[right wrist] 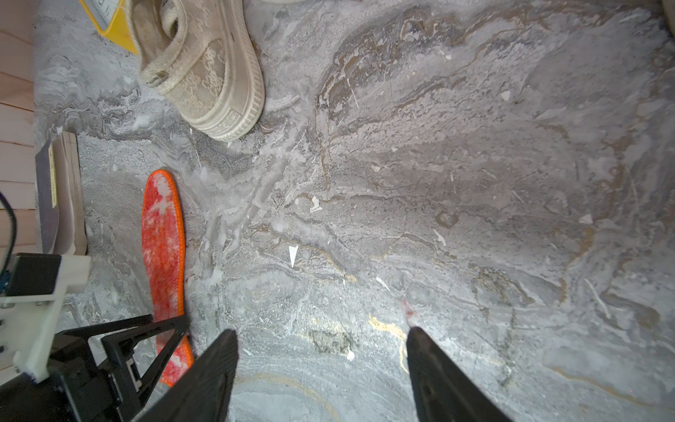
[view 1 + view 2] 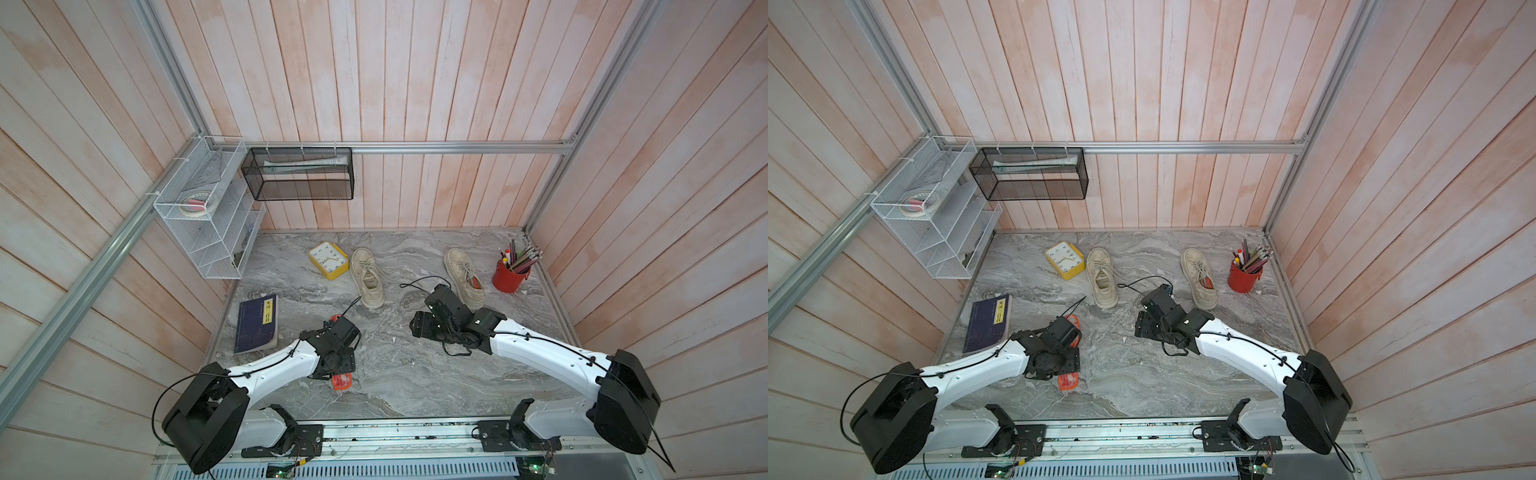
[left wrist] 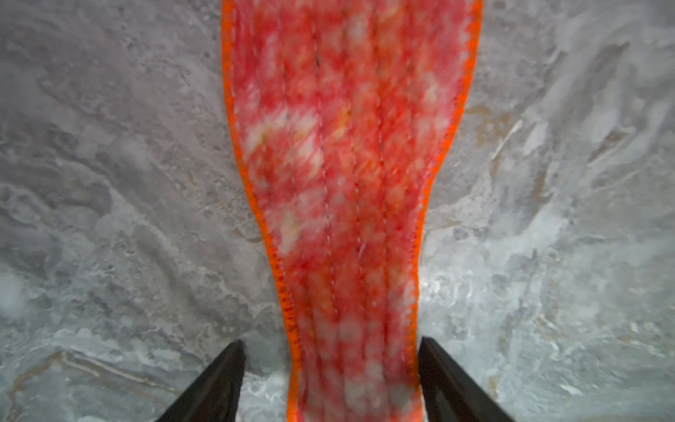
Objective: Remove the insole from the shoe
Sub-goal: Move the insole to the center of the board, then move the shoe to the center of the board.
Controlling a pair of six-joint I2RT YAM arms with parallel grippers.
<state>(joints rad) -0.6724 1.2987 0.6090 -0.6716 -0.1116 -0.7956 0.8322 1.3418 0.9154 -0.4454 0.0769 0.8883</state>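
A red-orange insole (image 3: 339,182) lies flat on the marble table, out of the shoes; in both top views only its ends (image 2: 341,381) (image 2: 1068,380) show from under my left wrist. My left gripper (image 3: 331,341) hangs over it, open, its jaws straddling the narrow middle with a gap on one side. A beige shoe (image 2: 368,276) (image 1: 204,65) stands beyond it. The other beige shoe (image 2: 463,276) shows something orange in its opening. My right gripper (image 1: 320,330) is open over bare table, between the two shoes and nearer than they are.
A yellow clock (image 2: 328,259) sits beside the nearer shoe. A red pencil cup (image 2: 510,276) stands at the back right and a dark blue book (image 2: 257,324) lies at the left edge. A white wire rack (image 2: 208,208) and a black mesh basket (image 2: 299,174) hang on the walls.
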